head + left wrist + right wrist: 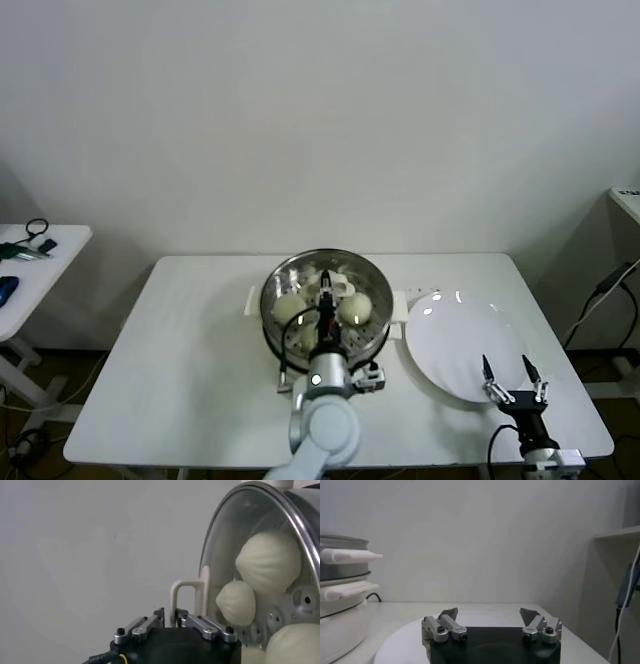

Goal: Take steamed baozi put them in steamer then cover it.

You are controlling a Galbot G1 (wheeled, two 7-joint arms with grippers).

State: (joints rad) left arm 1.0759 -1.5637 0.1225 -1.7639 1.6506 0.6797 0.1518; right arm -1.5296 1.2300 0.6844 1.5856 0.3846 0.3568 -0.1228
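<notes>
**Lid on steamer, left gripper clamped on its handle**

White table (190, 370) fills the lower part of the head view; small side table (40, 262) off to the robot's left with dark odds on it, too small to identify; shelf edge (628, 200) at far right.

Steamer (325, 338) sits mid-table, steel basket on white base, white side handles sticking out; in the right wrist view the steamer (342, 595) shows side-on, well apart from that gripper.

White plate (462, 345) lies just beside the steamer on the robot's right; bare.

Cover (290, 275) sits on the steamer rim, clear glass, metal rim; in the left wrist view the cover (260, 540) fills the right part of the frame with its cream handle (187, 597) standing out from the centre.

Baozi (355, 308) inside the steamer under the glass; several visible, exact count unclear from the head; left wrist shows four baozi (270, 560) through the lid on the perforated bottom.

Left gripper (326, 295) reaches over the steamer centre; left gripper (172, 622) fingers closed together on the cream handle.

Right gripper (513, 378) hangs over the near edge of the plate; fingers spread apart, holding nothing; same in right wrist view (490, 616).
</notes>
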